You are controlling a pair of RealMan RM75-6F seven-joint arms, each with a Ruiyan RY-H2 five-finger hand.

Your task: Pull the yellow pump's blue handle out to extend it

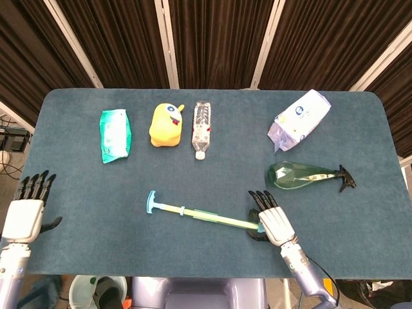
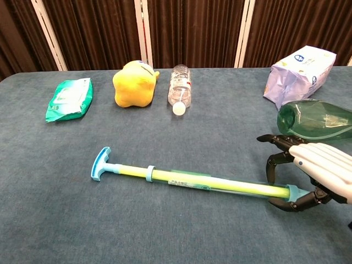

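Yellow pump [image 2: 209, 185] seemingly in right hand [image 2: 316, 173]

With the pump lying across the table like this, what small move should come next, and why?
Probably bring the left robot hand in toward the blue handle. The right robot hand is curled around the yellow pump at its far end, while the handle end lies free on the table and the left robot hand sits open at the table's edge, holding nothing.
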